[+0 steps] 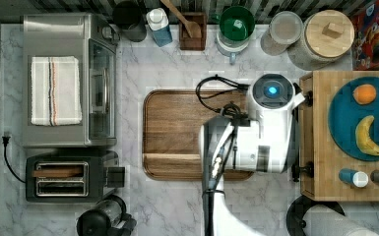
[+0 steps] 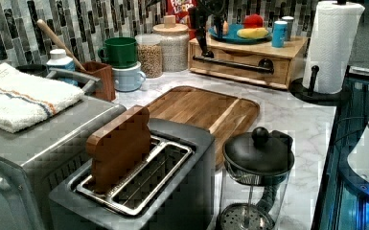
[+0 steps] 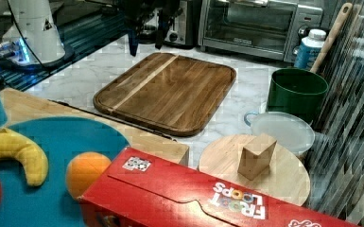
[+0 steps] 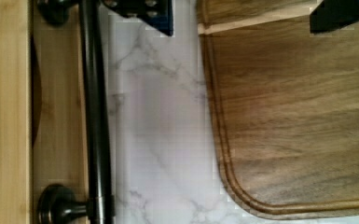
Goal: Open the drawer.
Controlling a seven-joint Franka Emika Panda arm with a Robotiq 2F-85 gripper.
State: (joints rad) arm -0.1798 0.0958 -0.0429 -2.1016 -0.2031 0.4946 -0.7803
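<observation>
The light-wood drawer sits in a wooden box at the left view's back right, its front flush with the box. Its long black bar handle runs between two black mounts. My gripper is open, hanging above the marble strip between the drawer and the walnut cutting board. Both fingers are well above the handle, and the handle lies outside the gap. The gripper hovers in front of the drawer's end in the left view. Both dark fingers of the gripper point down in the right view.
The white arm reaches over the board's right part in the top view. On the box stand a blue plate with fruit and two shakers. A paper towel roll, jars, mugs, a toaster and a toaster oven line the counter.
</observation>
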